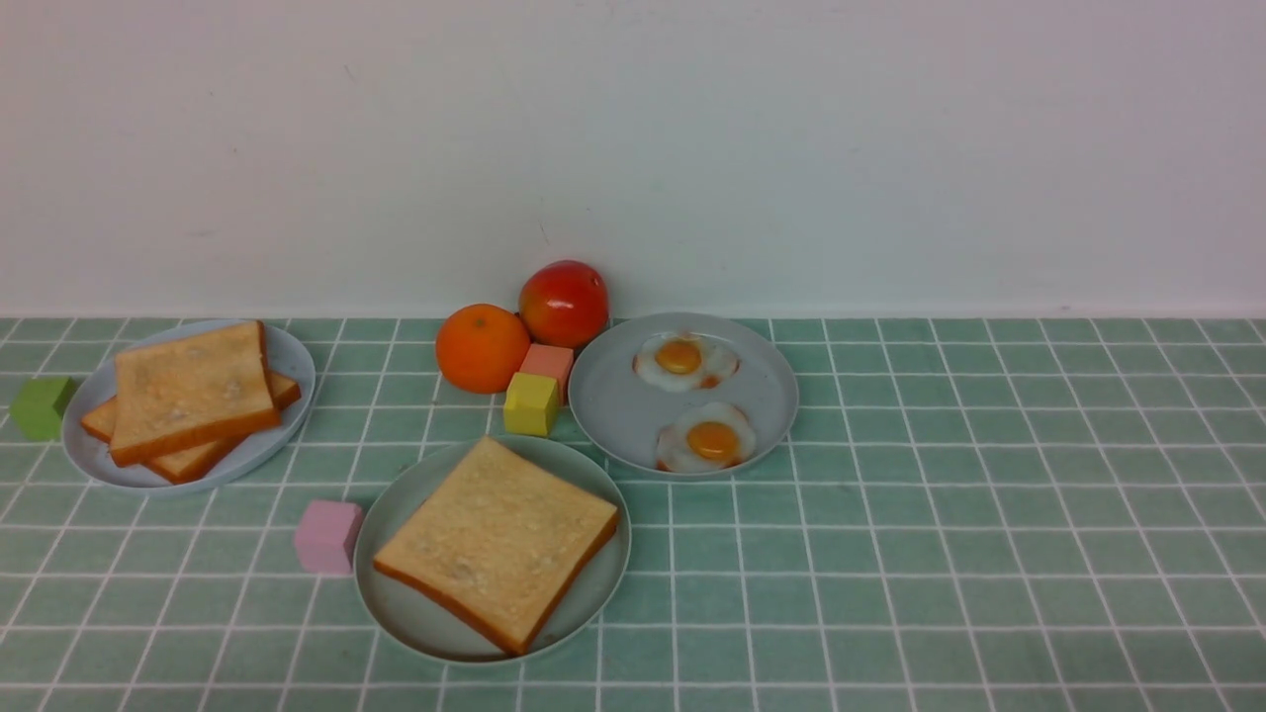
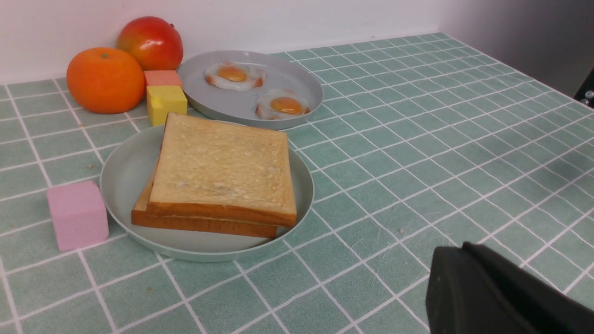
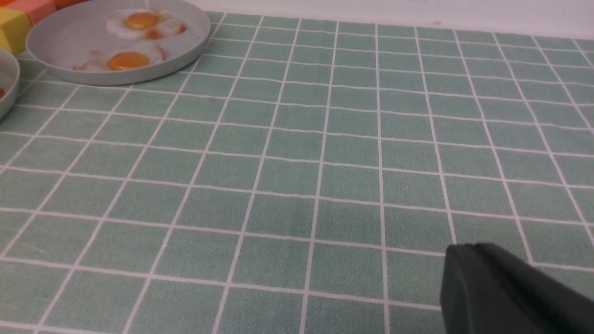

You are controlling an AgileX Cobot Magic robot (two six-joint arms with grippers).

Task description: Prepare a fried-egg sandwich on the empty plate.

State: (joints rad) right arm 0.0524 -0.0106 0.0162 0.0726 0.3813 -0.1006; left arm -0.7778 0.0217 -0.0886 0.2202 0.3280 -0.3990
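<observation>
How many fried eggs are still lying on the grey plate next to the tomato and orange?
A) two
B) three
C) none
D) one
A: two fried eggs, each with an orange yolk, lie apart on the grey plate, one nearer the wall and one nearer the front rim.

Bright even light, soft faint shadows, slightly soft focus
</observation>
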